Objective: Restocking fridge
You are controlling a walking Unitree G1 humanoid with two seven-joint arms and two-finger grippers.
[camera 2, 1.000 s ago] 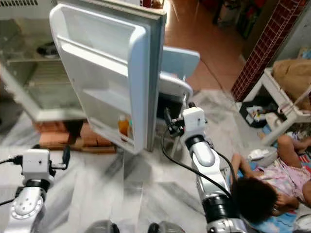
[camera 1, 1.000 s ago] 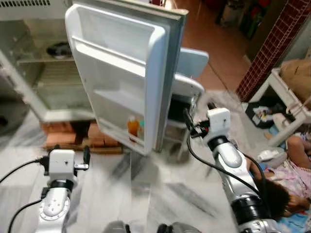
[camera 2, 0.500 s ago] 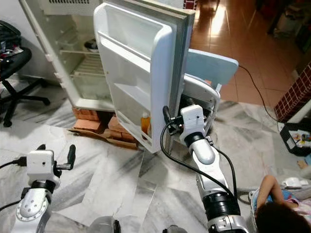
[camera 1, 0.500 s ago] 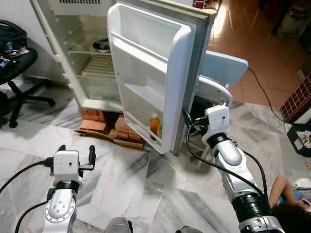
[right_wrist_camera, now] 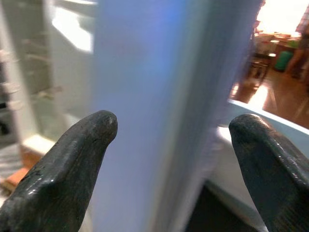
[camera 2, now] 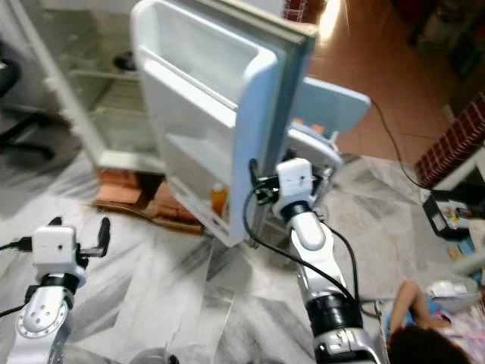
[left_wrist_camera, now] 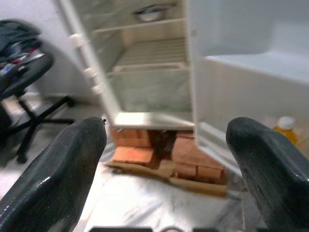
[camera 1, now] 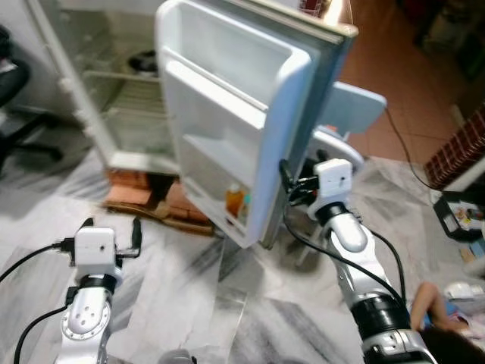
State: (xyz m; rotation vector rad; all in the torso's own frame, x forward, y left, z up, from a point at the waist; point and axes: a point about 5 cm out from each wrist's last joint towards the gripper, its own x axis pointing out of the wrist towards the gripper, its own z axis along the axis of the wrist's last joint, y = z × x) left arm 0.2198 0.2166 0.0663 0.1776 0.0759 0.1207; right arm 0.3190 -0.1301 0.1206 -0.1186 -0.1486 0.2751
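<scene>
One white single-door fridge [camera 1: 98,98] stands open on a stack of red bricks [camera 1: 144,193] on the grey marble floor [camera 2: 189,303], its white plastic door [camera 1: 227,121] swung wide toward the robot. Two bottles sit side by side in the door's lowest shelf: one orange-filled bottle with a pale cap [camera 1: 234,202] and one greenish bottle [camera 1: 245,208] just beside it. Inside the cabinet, one dark bowl [left_wrist_camera: 150,13] rests on an upper wire shelf; the lower shelves look bare, though the view is blurred.

The right end effector [right_wrist_camera: 166,145] is raised at the outer edge of the open door, its two black fingers [right_wrist_camera: 72,164] spread wide with the door's edge between them, gripping nothing that can be made out. The left end effector [left_wrist_camera: 169,159] hangs low over the floor, well apart from the fridge, its two fingers [left_wrist_camera: 53,164] also spread wide and empty, pointing at the bricks and the door's lower shelf.

Behind the door stands one pale blue plastic chair [camera 1: 356,106]. One black office chair [left_wrist_camera: 21,72] sits to the robot's left. One person lies on the floor at lower right [camera 2: 413,303].
</scene>
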